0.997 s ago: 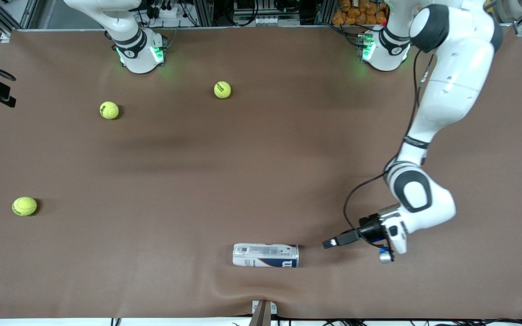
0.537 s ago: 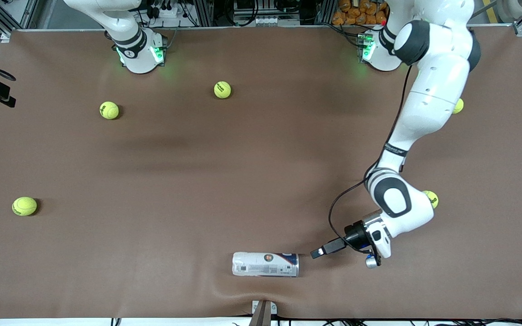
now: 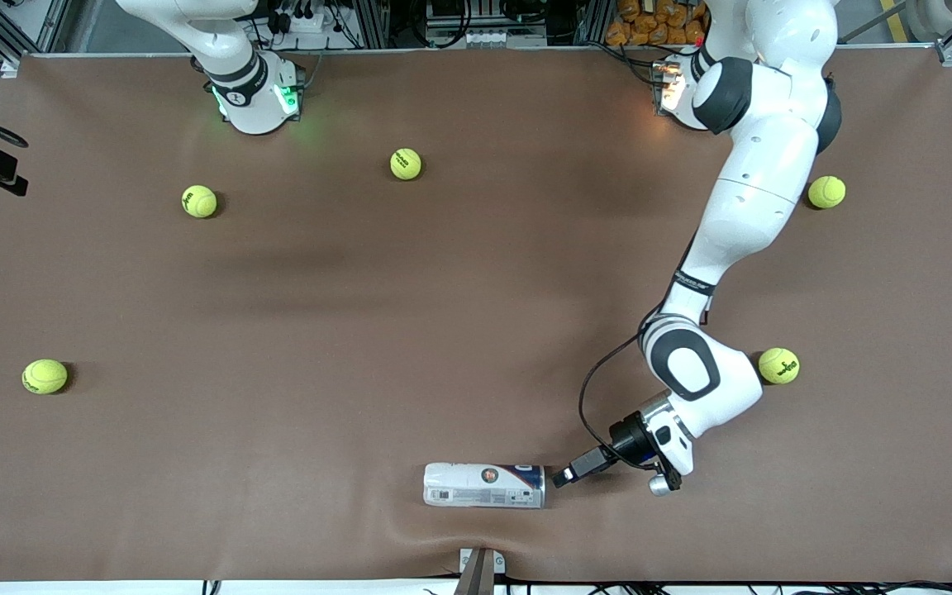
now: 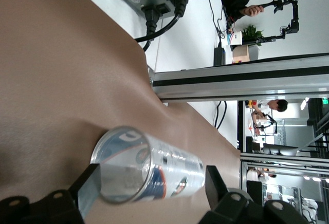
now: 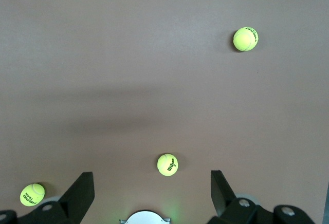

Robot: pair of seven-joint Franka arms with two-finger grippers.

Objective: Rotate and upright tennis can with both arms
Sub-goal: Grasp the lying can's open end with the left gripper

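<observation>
The slim cylindrical tennis can (image 3: 484, 485), clear and white plastic with a dark blue-and-red label band, lay on its side on the brown table (image 3: 360, 330), near the edge closest to the front camera. Its long axis ran along that edge, pointing from one arm's end of the table toward the other.

The left gripper (image 3: 565, 474) sat low, just off the can's end that faces the left arm's end of the table, and roughly in line with the axis. In the left wrist view its jaws were spread apart, with the can's round mouth (image 4: 123, 165) framed between the two black fingers (image 4: 91, 188); nothing was gripped, and contact could not be confirmed.

So the can lay straight ahead of the jaws, end-on. The left arm was clearly the nearer one, and an approach along the axis looked like the likely next move.

The right gripper (image 5: 149, 196) waited high, over the part of the table near the right arm's base, jaws released and empty, with yellow-green tennis balls (image 5: 167, 164) below it.
</observation>
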